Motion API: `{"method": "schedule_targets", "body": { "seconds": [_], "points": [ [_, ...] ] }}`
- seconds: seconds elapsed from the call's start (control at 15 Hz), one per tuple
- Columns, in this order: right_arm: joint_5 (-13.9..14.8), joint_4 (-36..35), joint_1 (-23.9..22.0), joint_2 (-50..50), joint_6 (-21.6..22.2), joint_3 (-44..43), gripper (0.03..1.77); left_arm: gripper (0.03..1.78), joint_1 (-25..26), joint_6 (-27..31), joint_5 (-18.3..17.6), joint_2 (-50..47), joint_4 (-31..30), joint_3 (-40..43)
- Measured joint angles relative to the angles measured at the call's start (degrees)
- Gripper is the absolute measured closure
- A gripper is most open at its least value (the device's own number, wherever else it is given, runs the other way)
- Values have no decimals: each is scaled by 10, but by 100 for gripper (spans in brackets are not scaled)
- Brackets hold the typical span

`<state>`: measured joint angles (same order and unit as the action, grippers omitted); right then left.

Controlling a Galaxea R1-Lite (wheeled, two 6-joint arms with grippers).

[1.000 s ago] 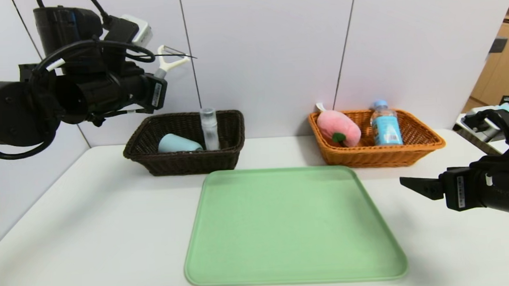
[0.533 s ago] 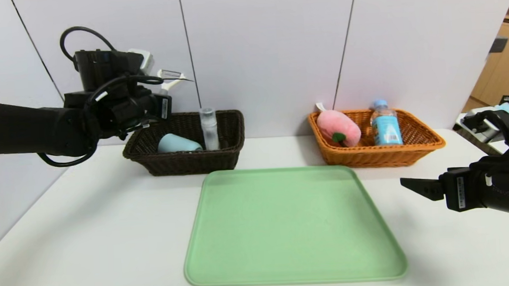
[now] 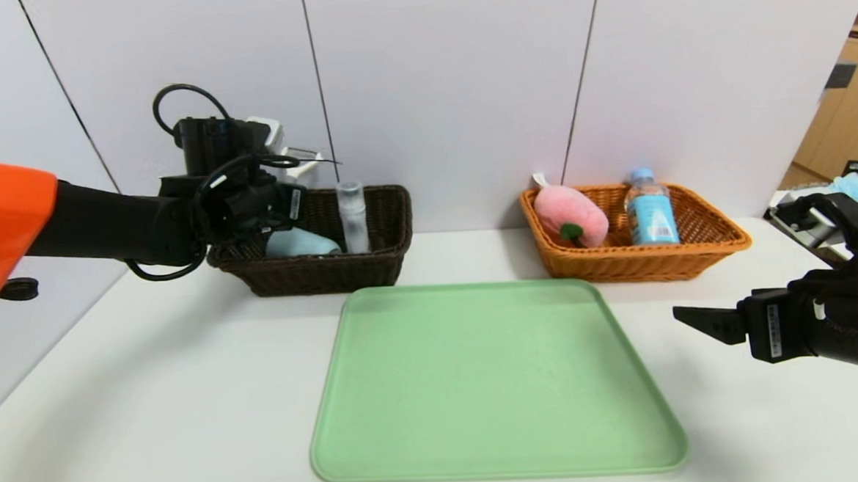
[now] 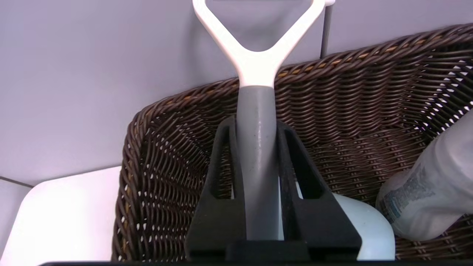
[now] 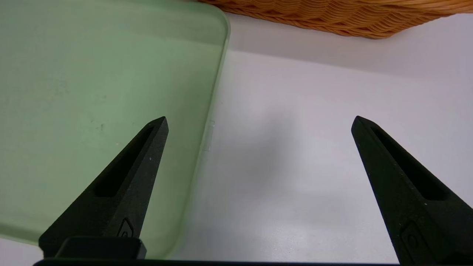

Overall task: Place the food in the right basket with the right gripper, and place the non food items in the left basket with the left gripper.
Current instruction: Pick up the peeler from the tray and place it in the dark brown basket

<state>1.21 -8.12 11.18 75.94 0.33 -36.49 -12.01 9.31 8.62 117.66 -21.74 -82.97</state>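
I see a dark brown woven basket [image 3: 313,273] and an orange-tan woven one [image 3: 643,263], with a plain pale green tray [image 3: 491,384] on my white table [image 3: 151,402]. The peeler [image 4: 257,111] is grey-handled, white-headed. The cup [image 3: 298,243] is blue-grey, the plush peach [image 3: 569,215] pink, and the water bottle [image 3: 649,209] blue-labelled.

Left basket [image 3: 328,272]: upper left of the head view, left of the right basket [image 3: 643,259].
Tray [image 3: 409,418]: centre, before both baskets.
Cup [image 3: 300,242], slim bottle [image 3: 353,215]: in the left basket.
Peach [image 3: 571,215], water bottle [image 3: 649,211]: in the right basket.
My left gripper [image 4: 257,147]: over the left basket's left end.
My right gripper [image 5: 258,122]: right of the tray.
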Motion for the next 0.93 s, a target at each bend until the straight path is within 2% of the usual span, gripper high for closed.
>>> {"method": "schedule_targets", "body": {
  "seconds": [0.2,0.33,0.6,0.93],
  "points": [
    [0,-11,0,0,0,7,9,152,1,4,40,21,-5,-18],
    [0,-12,0,1,0,8,9,152,0,4,47,28,-5,-22],
    [0,-12,0,2,0,7,9,99,1,3,47,32,-19,-24],
    [0,-12,2,2,-1,7,9,57,1,4,45,12,-24,-23]
  ]
}}
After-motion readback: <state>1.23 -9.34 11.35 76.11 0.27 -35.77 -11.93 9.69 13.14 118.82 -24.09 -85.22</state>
